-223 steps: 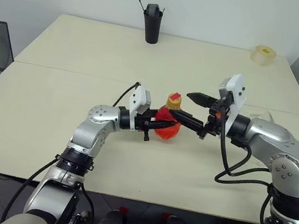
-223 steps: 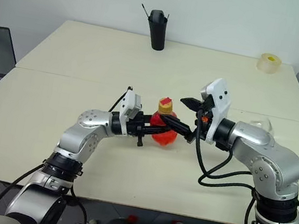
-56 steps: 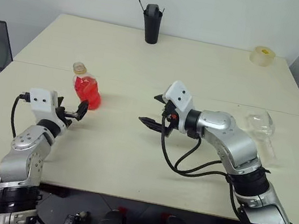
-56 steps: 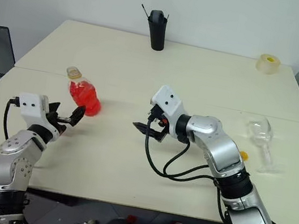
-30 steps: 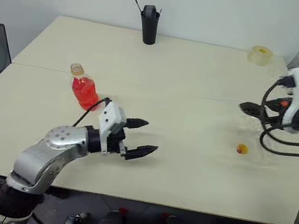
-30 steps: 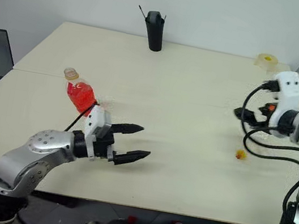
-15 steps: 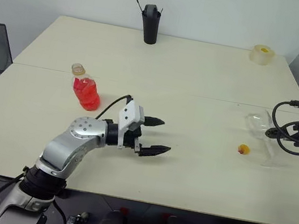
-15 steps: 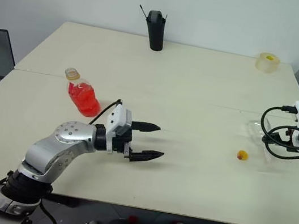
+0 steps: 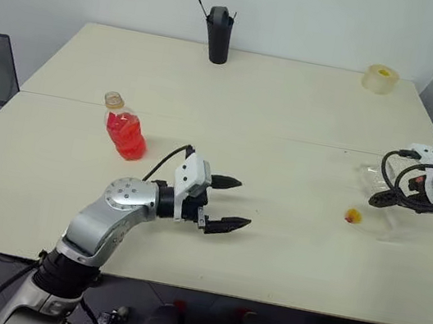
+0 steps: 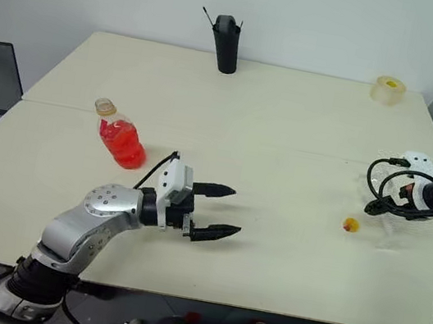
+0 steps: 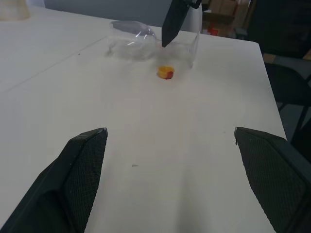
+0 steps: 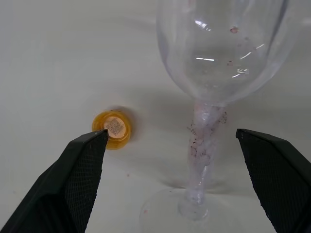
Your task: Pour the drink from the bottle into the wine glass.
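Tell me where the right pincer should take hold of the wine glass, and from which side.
Grip the wine glass by its thin stem, between the bowl and the round foot. It lies on its side, so coming down from above, clear of the yellow cap, looks safest. The right pincer hangs open above it, the stem between its fingers.

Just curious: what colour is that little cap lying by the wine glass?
Yellow-orange cap, clearest in the right wrist view.
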`<action>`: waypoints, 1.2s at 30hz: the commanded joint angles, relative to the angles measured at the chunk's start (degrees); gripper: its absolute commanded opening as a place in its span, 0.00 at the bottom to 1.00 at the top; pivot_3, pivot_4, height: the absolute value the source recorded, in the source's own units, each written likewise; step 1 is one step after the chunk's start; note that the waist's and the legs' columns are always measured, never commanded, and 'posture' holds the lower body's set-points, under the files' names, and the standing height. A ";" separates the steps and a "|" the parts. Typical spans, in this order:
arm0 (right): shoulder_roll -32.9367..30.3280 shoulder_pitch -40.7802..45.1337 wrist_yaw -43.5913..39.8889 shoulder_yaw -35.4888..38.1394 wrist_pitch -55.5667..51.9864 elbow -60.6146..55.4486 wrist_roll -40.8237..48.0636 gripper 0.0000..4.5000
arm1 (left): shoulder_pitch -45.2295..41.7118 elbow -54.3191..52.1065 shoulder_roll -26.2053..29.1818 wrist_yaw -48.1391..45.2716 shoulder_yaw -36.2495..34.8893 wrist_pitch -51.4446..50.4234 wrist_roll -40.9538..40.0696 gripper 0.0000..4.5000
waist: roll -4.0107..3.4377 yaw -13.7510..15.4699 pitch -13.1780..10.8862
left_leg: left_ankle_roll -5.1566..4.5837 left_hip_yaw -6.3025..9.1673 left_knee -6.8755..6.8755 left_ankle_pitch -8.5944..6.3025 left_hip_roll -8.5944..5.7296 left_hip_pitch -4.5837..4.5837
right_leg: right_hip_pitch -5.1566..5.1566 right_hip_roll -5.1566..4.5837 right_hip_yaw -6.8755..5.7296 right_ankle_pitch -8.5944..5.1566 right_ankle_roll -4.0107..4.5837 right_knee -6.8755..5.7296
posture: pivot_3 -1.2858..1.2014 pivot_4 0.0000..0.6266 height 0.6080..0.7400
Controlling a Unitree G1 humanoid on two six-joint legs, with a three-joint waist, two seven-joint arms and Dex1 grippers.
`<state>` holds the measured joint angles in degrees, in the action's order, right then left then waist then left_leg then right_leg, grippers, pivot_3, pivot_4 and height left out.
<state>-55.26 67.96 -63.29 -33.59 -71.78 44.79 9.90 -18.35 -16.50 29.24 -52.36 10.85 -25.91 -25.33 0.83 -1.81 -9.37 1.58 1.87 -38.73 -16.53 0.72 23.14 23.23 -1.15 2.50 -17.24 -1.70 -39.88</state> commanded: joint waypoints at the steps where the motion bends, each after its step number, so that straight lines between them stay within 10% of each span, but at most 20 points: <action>1: 0.77 2.67 -3.55 -1.28 4.63 5.00 -4.67 1.00 | 1.09 -3.91 0.38 0.83 -1.01 -0.34 -0.47 0.99 | 0.00 0.04 0.00 | 0.00 -0.01 0.00 0.00 -0.01 0.00 | 0.00 -0.01 0.01 0.00 0.00 0.00 | 0.52 0.24 1.00; 6: 3.22 3.55 -6.11 -1.27 8.68 10.98 -9.40 0.87 | 2.70 -6.17 0.92 1.96 -1.55 -1.35 -0.76 1.00 | 0.00 0.01 0.00 | 0.00 0.00 -0.01 0.00 0.00 0.00 | 0.00 -0.02 -0.01 0.00 0.00 0.00 | 0.52 0.24 1.00; 17: 6.74 5.05 -6.07 1.95 15.06 18.83 -16.53 0.04 | 4.33 -8.64 1.47 3.51 -2.57 -3.08 -1.32 1.00 | -0.02 -0.02 -0.01 | 0.02 -0.02 -0.01 0.01 -0.01 -0.01 | 0.00 -0.04 0.00 0.00 0.00 -0.02 | 0.52 0.24 1.00; 29: 7.99 5.45 0.90 18.09 12.60 -8.90 -12.69 0.03 | 1.78 -4.66 2.43 5.42 -5.76 -0.95 1.44 1.00 | -0.39 -0.24 -0.22 | 0.02 -0.06 0.00 0.01 0.01 -0.01 | 0.08 -0.03 0.04 0.00 0.00 -0.10 | 0.52 0.24 1.00; 36: 33.57 -11.58 24.85 41.31 19.85 -41.27 -2.30 0.03 | 2.97 -4.61 2.83 7.42 -16.73 -2.69 -4.58 1.00 | -0.24 -0.14 -0.13 | 0.03 0.30 -0.02 0.01 0.18 0.03 | -0.02 -0.02 -0.09 0.01 0.02 -0.11 | 0.52 0.24 1.00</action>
<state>-24.62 58.55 -43.69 4.15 -56.49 9.14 5.25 -15.72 -19.66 31.67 -45.95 -2.61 -28.50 -28.02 0.59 -1.95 -9.51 1.62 2.19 -38.77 -16.51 0.88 23.21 23.20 -1.19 2.42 -17.23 -1.68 -40.00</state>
